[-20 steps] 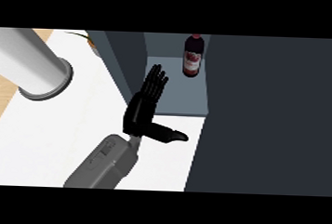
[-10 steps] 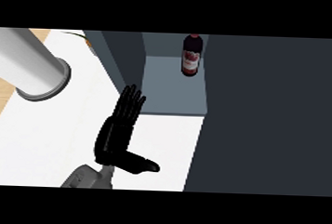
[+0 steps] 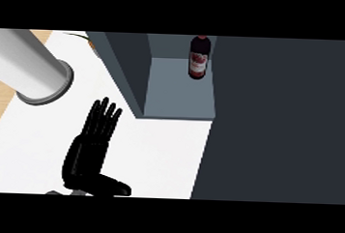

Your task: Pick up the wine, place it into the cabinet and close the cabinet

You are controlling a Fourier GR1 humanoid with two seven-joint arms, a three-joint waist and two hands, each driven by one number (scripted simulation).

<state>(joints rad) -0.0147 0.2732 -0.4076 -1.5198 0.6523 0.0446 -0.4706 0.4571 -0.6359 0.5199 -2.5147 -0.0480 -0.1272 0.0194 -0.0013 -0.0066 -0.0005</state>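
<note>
At far left a big grey cylinder (image 3: 27, 67) stands on the white counter (image 3: 160, 152); what it is cannot be told. Beside it, low in the view, one hand (image 3: 88, 149) shows, fingers straight and together pointing up the view, thumb stuck out sideways, holding nothing. From its place at the view's left it looks like the left hand; the other hand is out of sight.

Right of it the cabinet (image 3: 127, 73) stands open. The wine (image 3: 198, 57) is upright on its grey shelf, near the back. Glass and full, the bottle is likely heavy, stiff, slippery and breakable; the wide body gives the safest hold, not the neck.

The dark panel (image 3: 282, 122) filling the right is probably the door, not yet shut.
</note>
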